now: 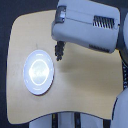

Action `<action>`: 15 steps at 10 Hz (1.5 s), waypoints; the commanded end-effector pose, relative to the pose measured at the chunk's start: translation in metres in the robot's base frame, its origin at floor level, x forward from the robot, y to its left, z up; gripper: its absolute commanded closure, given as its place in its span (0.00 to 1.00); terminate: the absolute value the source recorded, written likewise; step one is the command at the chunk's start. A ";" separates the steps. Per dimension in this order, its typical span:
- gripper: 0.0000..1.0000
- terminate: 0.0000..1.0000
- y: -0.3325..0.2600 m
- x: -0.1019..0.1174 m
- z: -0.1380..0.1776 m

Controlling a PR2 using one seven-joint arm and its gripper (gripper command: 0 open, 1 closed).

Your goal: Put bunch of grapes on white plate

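**Operator:** Where are the grapes, and what is around them?

**Observer:** You have the bunch of grapes [59, 51] as a small dark cluster hanging just under the gripper [58, 45], above the tan table [85, 75]. It sits just beside the white plate [38, 72], off the plate's upper edge toward the exterior view's right. Whether it overlaps the rim you cannot tell from this angle.

**Operator:** Are the fingers closed on it?

**Observer:** You cannot tell. The arm's big grey housing [85, 25] covers the fingers from above, and only the dark cluster shows below it.

**Operator:** Anything in the way?

**Observer:** Your plate shows only a bright glare on its surface. The grey housing fills the upper part of the view and hides the table's far edge.
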 end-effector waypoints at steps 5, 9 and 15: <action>1.00 0.00 0.129 -0.058 -0.048; 1.00 0.00 0.149 -0.077 -0.080; 1.00 0.00 0.137 -0.069 -0.129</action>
